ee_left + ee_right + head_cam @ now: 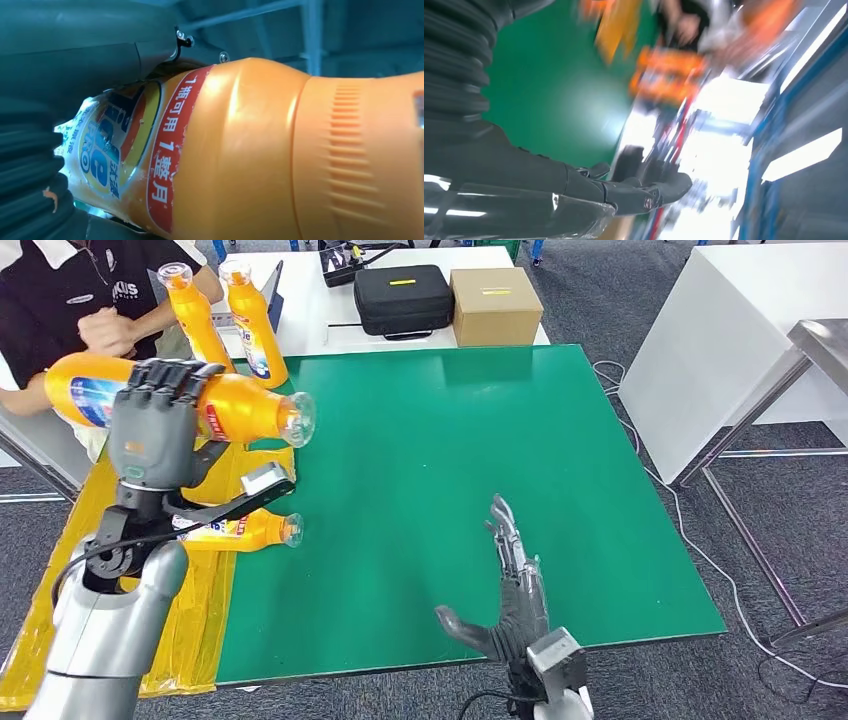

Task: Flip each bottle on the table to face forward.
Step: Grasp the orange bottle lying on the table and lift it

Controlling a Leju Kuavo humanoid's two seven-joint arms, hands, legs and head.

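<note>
Left arm raised at 9 o'clock side of head view, silver forearm rising from 7 o'clock. Left hand (155, 425) wrapped around bottle (175, 400), fingers curled over its body; bottle lies sideways, neck pointing toward 3 o'clock. In left wrist view, grey ribbed cover and thumb (90, 47) press against bottle label.

Right arm low at 6 o'clock. Right hand (510, 590) empty, fingers straight and together, pointing toward 12 o'clock, thumb splayed toward 9 o'clock. Right wrist view motion-blurred.

Green mat (450, 460) broadly open; bottles (235, 325), person (70, 300) crowd far-left corner.
</note>
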